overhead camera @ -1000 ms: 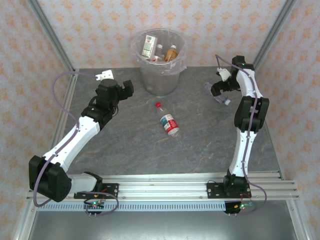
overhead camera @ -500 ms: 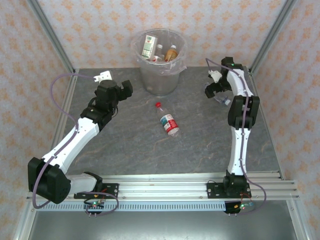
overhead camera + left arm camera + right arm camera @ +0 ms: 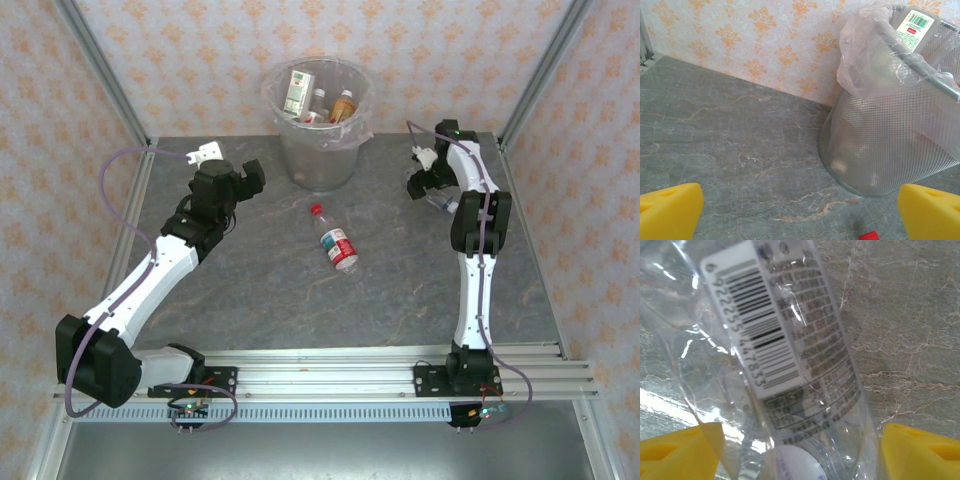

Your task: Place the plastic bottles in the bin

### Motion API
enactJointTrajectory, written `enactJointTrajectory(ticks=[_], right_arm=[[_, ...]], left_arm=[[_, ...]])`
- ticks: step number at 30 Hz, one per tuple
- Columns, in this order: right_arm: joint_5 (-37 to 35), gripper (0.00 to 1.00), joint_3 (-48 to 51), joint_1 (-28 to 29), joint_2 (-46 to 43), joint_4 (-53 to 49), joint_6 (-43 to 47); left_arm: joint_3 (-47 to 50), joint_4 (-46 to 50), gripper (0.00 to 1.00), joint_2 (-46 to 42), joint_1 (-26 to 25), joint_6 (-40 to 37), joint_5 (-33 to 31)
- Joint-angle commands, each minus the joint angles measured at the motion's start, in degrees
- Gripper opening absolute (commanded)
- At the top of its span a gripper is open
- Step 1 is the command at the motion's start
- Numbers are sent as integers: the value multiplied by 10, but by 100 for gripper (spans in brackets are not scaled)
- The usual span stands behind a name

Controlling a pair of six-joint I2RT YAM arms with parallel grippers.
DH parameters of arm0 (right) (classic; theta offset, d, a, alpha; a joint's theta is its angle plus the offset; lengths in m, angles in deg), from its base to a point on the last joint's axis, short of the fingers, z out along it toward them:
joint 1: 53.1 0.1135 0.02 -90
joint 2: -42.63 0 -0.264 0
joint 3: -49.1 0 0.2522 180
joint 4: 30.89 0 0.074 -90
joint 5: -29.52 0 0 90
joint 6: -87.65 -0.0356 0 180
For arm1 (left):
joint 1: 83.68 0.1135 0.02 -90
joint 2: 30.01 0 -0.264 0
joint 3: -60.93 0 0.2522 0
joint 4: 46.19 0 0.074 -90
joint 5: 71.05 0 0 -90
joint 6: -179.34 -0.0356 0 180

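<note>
Table (image 3: pixel 260 290): grey marbled top, patterned walls behind it.

Bin (image 3: pixel 318 165): round, translucent, with a clear bag folded over the rim. It stands at the far middle of the table. Inside are a green-white carton (image 3: pixel 297 92) and an amber bottle (image 3: pixel 343 104), among others.

Left gripper (image 3: pixel 247 178): near the bin's left side, apart from it. The wrist view shows its fingers (image 3: pixel 670 212) spread wide, with nothing between them.

Right gripper (image 3: pixel 416 183): far right, down at a clear bottle (image 3: pixel 446 203). The yellow pads (image 3: pixel 920 450) flank this bottle, barcode label uppermost. I cannot tell whether they press it.

Red-capped bottle (image 3: pixel 338 245): lies on its side mid-table in front of the bin, cap toward it, well apart from both grippers.
</note>
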Motion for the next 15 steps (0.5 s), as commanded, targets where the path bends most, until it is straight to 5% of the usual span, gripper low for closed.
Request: enactJointTrajectory(ticks=[1,8,15], right_arm=[[-29,82,6,11,15,-1,-9],[-51,67,11,15,6,7,-11],[-33,65,48,15,-34,23,-2]], left_arm=[[0,6,100,6,4,11,-1],[-6,6,100,16,3,11,1],[-6,7,100,21,4,15,12]])
